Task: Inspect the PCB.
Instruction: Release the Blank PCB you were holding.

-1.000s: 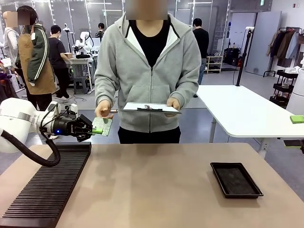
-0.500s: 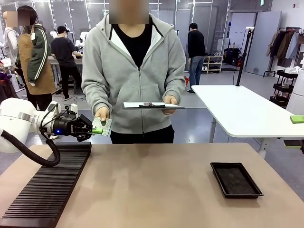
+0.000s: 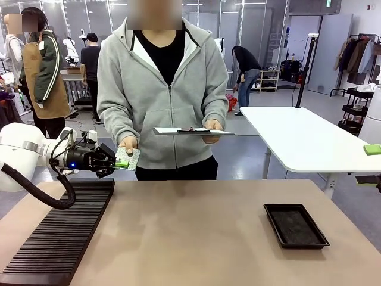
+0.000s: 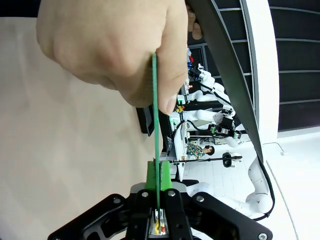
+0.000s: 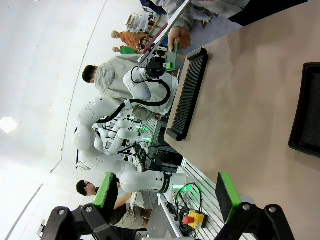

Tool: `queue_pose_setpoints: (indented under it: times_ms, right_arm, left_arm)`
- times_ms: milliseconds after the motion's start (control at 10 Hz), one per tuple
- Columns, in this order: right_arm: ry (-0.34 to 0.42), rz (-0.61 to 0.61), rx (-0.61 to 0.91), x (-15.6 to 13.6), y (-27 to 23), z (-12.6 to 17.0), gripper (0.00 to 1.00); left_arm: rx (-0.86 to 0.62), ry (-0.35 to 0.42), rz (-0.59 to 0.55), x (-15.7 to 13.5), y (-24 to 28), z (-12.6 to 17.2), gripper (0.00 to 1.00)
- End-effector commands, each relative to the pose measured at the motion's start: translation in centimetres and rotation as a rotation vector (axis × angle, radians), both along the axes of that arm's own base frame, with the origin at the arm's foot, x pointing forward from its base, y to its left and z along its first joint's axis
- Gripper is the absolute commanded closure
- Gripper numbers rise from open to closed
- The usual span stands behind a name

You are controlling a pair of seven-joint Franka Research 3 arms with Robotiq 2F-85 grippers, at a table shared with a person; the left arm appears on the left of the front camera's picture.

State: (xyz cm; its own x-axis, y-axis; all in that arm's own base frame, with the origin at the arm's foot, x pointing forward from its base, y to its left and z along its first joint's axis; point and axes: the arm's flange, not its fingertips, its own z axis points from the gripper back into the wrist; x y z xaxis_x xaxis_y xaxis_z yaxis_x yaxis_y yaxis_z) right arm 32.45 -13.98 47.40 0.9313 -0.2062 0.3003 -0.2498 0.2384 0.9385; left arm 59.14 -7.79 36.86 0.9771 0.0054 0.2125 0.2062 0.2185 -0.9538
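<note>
The right pincer (image 5: 165, 195) is hanging released while the left pincer (image 3: 119, 162) is clamping the PCB (image 3: 130, 158) above the far-left corner of the worktop (image 3: 190, 226) and a hand (image 3: 127, 143) is pinching its far edge, so opposing pulls are risking bending or dropping it

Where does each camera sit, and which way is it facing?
Front: fixed between the arms, looks across the table at the person; left arm enters picture left, left gripper shut on the PCB.
Left wrist: looks along its fingers at the edge-on PCB and the person's hand gripping it.
Right wrist: rolled, looks along the table past the open right gripper toward the left arm.
Shared: all three show the PCB.
</note>
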Motion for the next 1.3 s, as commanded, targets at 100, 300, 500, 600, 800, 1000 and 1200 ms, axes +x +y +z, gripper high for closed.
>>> queue_pose_setpoints:
  times_ms: [100, 300, 500, 600, 800, 1000, 1200]
  right_arm:
    - [-0.012, 0.003, 0.005, 0.13, 0.03, 0.15, 0.0]
    - [-0.012, 0.003, 0.005, 0.13, 0.03, 0.15, 0.0]
    - [-0.012, 0.003, 0.005, 0.13, 0.03, 0.15, 0.0]
    - [-0.012, 0.003, 0.005, 0.13, 0.03, 0.15, 0.0]
    - [-0.012, 0.003, 0.005, 0.13, 0.03, 0.15, 0.0]
    - [-0.012, 0.003, 0.005, 0.13, 0.03, 0.15, 0.0]
    - [-0.012, 0.003, 0.005, 0.13, 0.03, 0.15, 0.0]
  left_arm:
    - [0.02, -0.005, 0.003, -0.32, -0.03, 0.23, 0.97]
    - [0.02, -0.005, 0.003, -0.32, -0.03, 0.23, 0.97]
    - [0.02, -0.005, 0.003, -0.32, -0.03, 0.23, 0.97]
    - [0.02, -0.005, 0.003, -0.32, -0.03, 0.23, 0.97]
    - [0.02, -0.005, 0.003, -0.32, -0.03, 0.23, 0.97]
    - [0.0, -0.002, 0.0, 0.0, 0.01, 0.1, 0.75]
    - [-0.025, 0.001, -0.016, -0.12, 0.13, 0.22, 0.56]
